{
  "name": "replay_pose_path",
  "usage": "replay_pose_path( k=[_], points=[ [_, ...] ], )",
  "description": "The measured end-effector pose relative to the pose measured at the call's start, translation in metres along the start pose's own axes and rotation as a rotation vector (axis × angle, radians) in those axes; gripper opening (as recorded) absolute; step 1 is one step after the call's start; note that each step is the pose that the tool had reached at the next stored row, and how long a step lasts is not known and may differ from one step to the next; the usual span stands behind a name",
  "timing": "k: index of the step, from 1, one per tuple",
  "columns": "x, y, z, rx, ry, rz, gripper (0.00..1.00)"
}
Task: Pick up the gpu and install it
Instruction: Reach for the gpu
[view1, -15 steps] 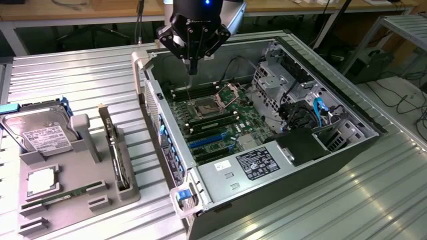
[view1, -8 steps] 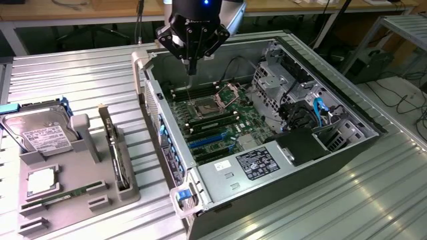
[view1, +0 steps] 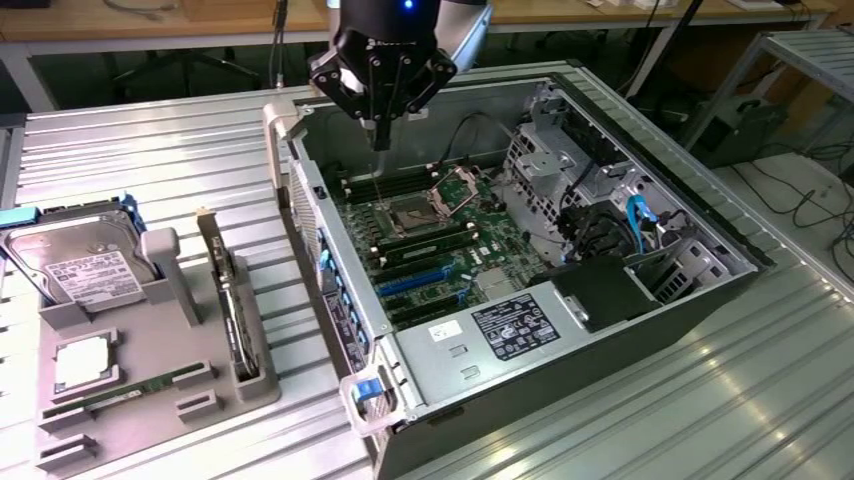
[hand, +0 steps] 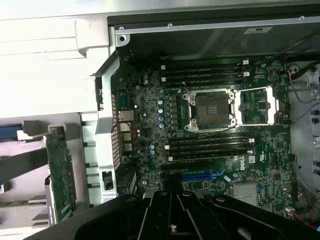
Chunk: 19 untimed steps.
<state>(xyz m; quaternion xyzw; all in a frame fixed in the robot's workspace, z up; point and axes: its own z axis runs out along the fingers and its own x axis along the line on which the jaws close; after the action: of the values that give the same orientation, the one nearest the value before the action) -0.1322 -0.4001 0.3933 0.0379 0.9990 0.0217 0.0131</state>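
Pincer (view1: 382, 135), pressed together and empty, upper centre of the exterior view, above the case (view1: 561, 400); gpu (view1: 230, 300) on edge in holder (view1: 160, 340), lower left, well apart.

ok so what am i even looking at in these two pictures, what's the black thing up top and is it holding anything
It is a robot arm working on an open computer case. The black thing is its end effector, the grasping part: shut, holding nothing, above the motherboard. One picture comes from a camera off the arm, the other from a camera on its wrist, looking into the case. On the table, at the exterior view's left, a grey holder carries a hard drive, a RAM stick and the gpu, standing on edge, not yet picked up.
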Motion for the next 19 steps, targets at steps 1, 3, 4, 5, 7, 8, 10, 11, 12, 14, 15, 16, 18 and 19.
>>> replay_pose_path(
  k=[1,3,4,5,7,8,10,11,12,14,15,16,18,19],
  points=[
    [0.0004,-0.0001,0.0000,-0.0001,0.0000,0.000,0.11],
    [0.0011,-0.0001,0.0000,-0.0001,0.0000,0.000,0.11],
    [0.0013,-0.0001,0.0000,-0.0001,0.0000,0.000,0.11],
    [0.0018,-0.0002,0.0000,0.0000,0.0000,0.000,0.11],
    [0.0025,-0.0004,0.0000,0.0000,0.0000,0.000,0.11],
    [0.0028,-0.0004,-0.0001,0.0000,0.0000,0.000,0.11],
    [0.0033,-0.0005,-0.0001,0.0000,0.0000,0.000,0.11],
    [0.0037,-0.0006,-0.0001,0.0000,0.0000,0.000,0.11],
    [0.0040,-0.0006,-0.0001,0.0000,0.0000,0.000,0.11],
    [0.0046,-0.0007,-0.0001,0.0000,0.0000,0.000,0.11],
    [0.0049,-0.0008,-0.0001,-0.0001,-0.0001,0.000,0.11],
    [0.0052,-0.0009,-0.0002,0.0000,0.0000,0.000,0.11],
    [0.0059,-0.0010,-0.0002,0.0000,0.0000,0.000,0.11],
    [0.0062,-0.0011,-0.0002,0.0000,0.0000,0.000,0.11]
  ],
)
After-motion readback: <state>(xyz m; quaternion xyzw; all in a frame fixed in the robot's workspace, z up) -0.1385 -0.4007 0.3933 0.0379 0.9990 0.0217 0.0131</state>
